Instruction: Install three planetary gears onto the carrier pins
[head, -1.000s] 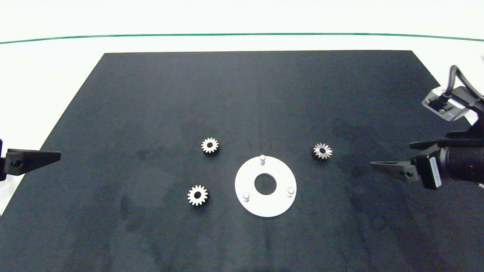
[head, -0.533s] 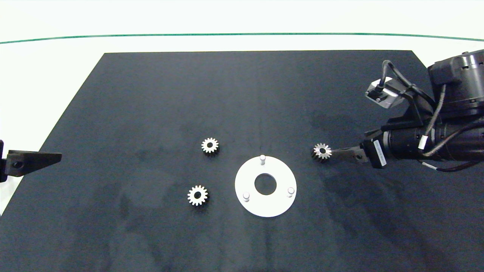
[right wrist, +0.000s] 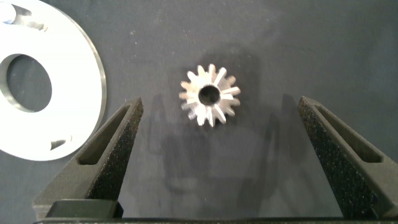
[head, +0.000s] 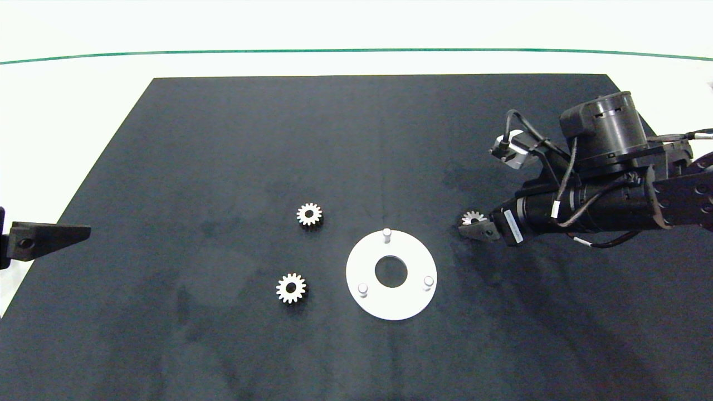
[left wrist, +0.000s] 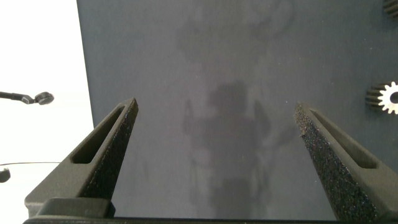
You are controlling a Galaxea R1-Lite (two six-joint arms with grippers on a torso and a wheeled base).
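Silvery metal shows in three places on the dark surface [head: 223, 139]: two planetary gears lie left of the white disc [head: 412, 303], one farther [head: 309, 214] and one nearer [head: 291, 288], and a third gear [head: 472, 217] lies to the right of the disc. On the disc stand the three carrier pins [head: 386, 235], all of them bare.

From above, the right hand [head: 478, 229] covers most of the third gear, so only some of its teeth show. The right wrist view makes this clear: the gear [right wrist: 209, 95] lies flat and whole between the two fingers [right wrist: 106, 155], which are spread wide and do not touch it, with a part of the disc [right wrist: 74, 124] beside them.

The left hand [head: 50, 236] hovers at the left edge of the surface, far from the disc. From above I cannot tell its opening, but its wrist view shows the fingers [left wrist: 102, 152] wide apart, holding nothing, with two gears [left wrist: 388, 98] at the picture's edge.
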